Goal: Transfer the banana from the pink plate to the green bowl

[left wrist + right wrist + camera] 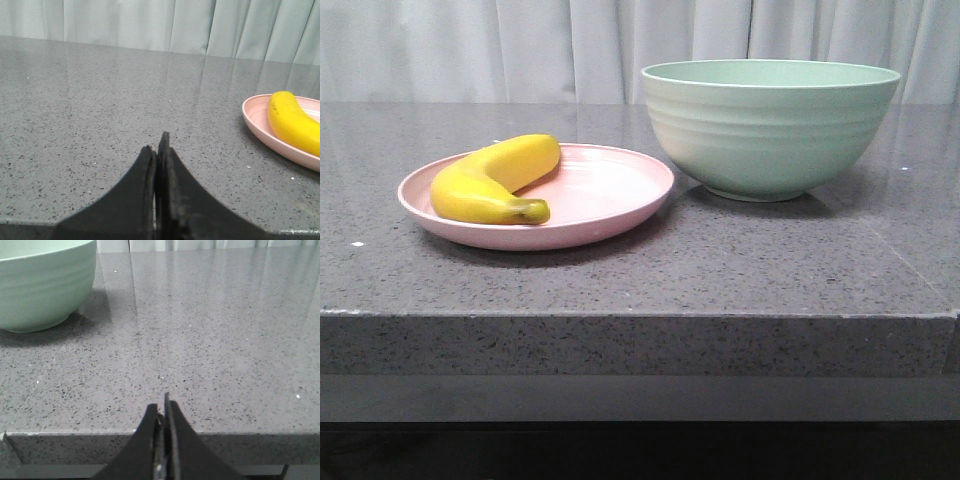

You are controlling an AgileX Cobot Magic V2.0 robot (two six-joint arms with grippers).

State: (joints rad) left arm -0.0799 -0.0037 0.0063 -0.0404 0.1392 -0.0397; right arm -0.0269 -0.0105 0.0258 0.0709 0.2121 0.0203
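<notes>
The yellow banana (492, 182) with its dark tip lies on the left half of the pink plate (610, 190), left of centre on the table. The pale green bowl (768, 125) stands just right of the plate and looks empty. In the left wrist view my left gripper (157, 145) is shut and empty near the table's front edge, with the banana (292, 122) and the plate (260, 127) off to one side. In the right wrist view my right gripper (162, 405) is shut and empty at the front edge, apart from the bowl (42, 285). Neither gripper shows in the front view.
The grey speckled stone table (740, 270) has a thick front edge (640, 345). Pale curtains (470, 45) hang behind it.
</notes>
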